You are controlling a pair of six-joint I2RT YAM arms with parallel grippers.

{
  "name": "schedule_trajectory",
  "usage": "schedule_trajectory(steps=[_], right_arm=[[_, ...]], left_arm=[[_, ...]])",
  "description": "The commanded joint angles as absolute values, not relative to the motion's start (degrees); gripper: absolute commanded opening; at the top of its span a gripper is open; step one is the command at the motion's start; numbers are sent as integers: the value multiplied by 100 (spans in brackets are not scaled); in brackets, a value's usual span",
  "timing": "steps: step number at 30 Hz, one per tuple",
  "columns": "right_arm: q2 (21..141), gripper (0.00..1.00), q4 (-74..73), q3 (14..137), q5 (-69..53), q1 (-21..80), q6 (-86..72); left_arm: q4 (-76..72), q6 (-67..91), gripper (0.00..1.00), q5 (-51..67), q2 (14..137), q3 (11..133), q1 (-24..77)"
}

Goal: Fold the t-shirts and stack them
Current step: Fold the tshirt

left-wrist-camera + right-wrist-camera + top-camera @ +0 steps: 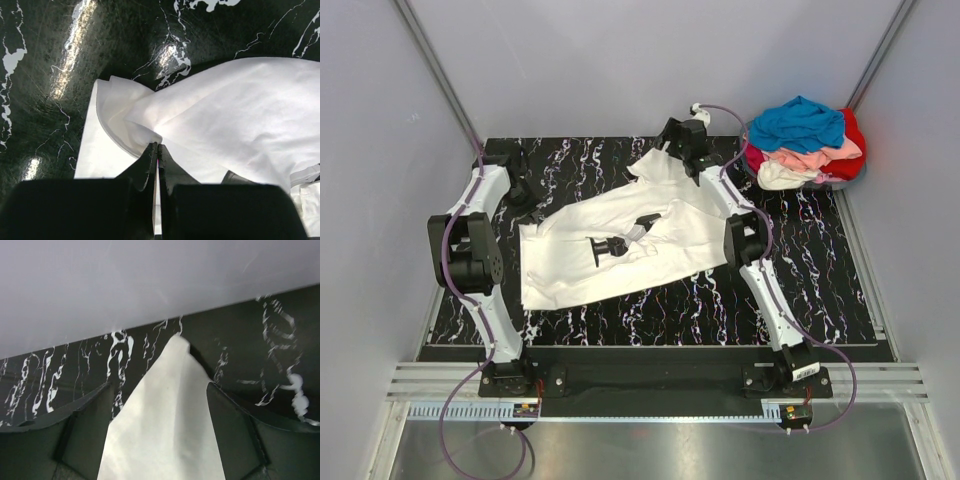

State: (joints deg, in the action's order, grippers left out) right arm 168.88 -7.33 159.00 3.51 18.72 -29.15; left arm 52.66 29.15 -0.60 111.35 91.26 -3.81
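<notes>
Jaws of the left gripper point(158, 146) are pressing together on a folded edge of the cream-white t-shirt point(570, 265) at its 9 o'clock corner, while those of the right gripper point(159, 385) are standing spread either side of a pointed corner of the cloth at 12 o'clock. The shirt is lying spread across the black marbled table point(770, 300), running from 8 o'clock to 1 o'clock, with bare tabletop showing along its near edge toward 5 o'clock. The heap of other t-shirts point(805, 145), blue over pink, red and cream, is sitting apart at 2 o'clock.
</notes>
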Motion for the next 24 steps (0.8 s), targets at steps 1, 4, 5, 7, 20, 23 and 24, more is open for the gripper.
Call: schedule_trajectory(steps=[1, 4, 5, 7, 20, 23, 24], right_arm=[[16901, 81, -983, 16093, 300, 1942, -3470], [16937, 72, -1300, 16189, 79, 1995, -3849], [16910, 71, -1336, 16181, 201, 2021, -3832], [16840, 68, -1415, 16085, 342, 2048, -3779], [16945, 17, -2469, 16067, 18, 1969, -4570], [16980, 0, -2566, 16005, -245, 1907, -4771], [16980, 0, -2584, 15970, -298, 1890, -4807]], left_arm=[[5168, 2918, 4, 290, 10758, 9299, -378], [5151, 2927, 4, 387, 10670, 9299, -378], [5150, 2935, 4, 395, 10661, 9299, -378], [5150, 2918, 4, 457, 10617, 9290, -378], [5089, 2953, 4, 774, 10433, 9237, -554], [5089, 2953, 4, 834, 10415, 9237, -580], [5071, 2962, 4, 852, 10406, 9237, -615]])
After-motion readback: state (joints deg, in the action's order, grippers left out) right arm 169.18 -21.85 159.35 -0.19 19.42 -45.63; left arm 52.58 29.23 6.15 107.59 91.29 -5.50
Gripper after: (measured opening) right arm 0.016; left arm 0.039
